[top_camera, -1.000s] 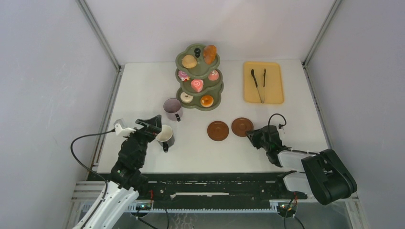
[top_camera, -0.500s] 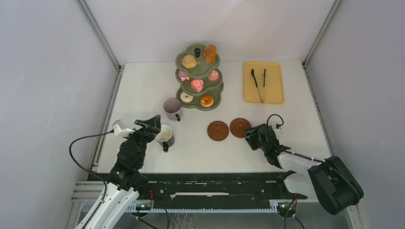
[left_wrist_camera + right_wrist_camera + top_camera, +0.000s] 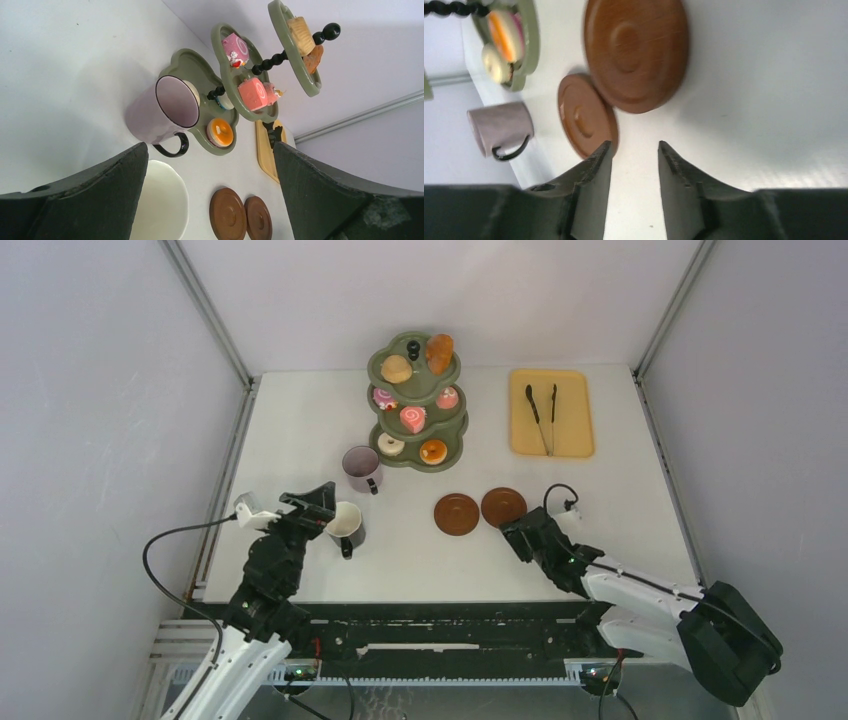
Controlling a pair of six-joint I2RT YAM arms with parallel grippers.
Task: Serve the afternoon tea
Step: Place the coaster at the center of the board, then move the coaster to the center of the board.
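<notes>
The olive-green stand [image 3: 417, 400] rises in three scalloped, glossy tiers on a beaded black stem at the far middle of the counter [image 3: 300, 420]. Brown buns [image 3: 397, 369] sit on top, pink swirl cakes [image 3: 412, 419] in the middle and small glazed donuts [image 3: 433, 451] at the bottom. A mauve cup [image 3: 360, 468] stands just beside its lowest tier, and a cream-lined cup [image 3: 345, 523] stands nearer the arms. Two round brown saucers [image 3: 456, 514], smooth with ringed centres, lie edge to edge in front of the stand. Since a second ago the right pincer [image 3: 634, 145] has drawn back and leftward off the right saucer [image 3: 503, 506], which has slid slightly toward its neighbour. Its jaws are parted with nothing between them. The left pincer [image 3: 210, 144] is spread wide beside the cream-lined cup, unchanged. Black tongs [image 3: 541, 415] rest on the flat orange-yellow tray [image 3: 575, 435].
</notes>
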